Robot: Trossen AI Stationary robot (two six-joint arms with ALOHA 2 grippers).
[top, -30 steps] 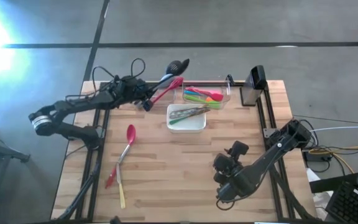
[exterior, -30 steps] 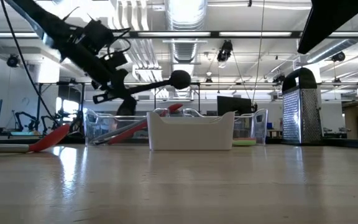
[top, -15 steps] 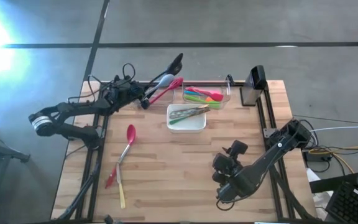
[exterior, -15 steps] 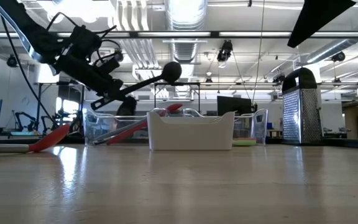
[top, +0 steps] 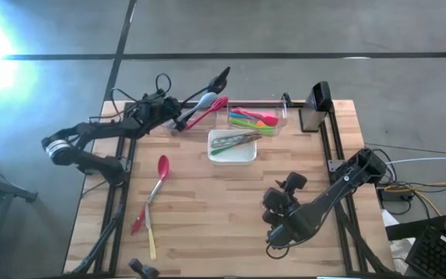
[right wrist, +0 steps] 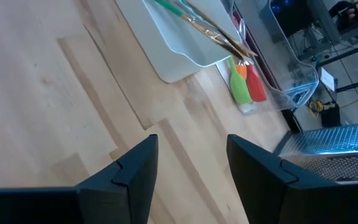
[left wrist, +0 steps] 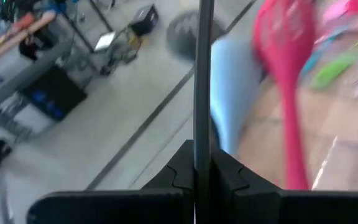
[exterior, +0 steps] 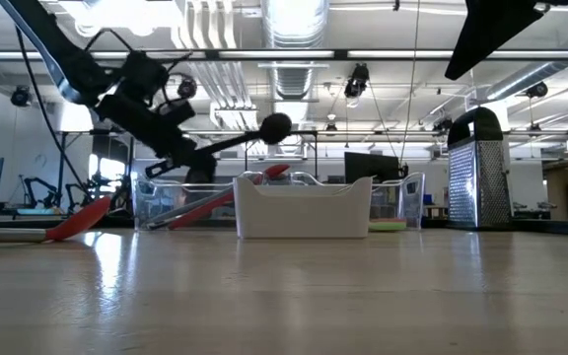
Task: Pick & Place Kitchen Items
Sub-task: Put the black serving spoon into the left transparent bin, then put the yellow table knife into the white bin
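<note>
A slim black ladle (top: 207,87), round-headed, was clamped in the left tool (top: 178,122); the right tool (right wrist: 188,163) was half open, empty.

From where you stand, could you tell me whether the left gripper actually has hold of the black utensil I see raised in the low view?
Observer: Yes. The left wrist view shows the left gripper shut on the black utensil, on its thin handle.
Operator: Thank you. Where is it over the table?
Observer: From above, it hangs at the far edge, left of the white dish.
Operator: And the right arm?
Observer: The right gripper is open over bare wood at the near right.
</note>
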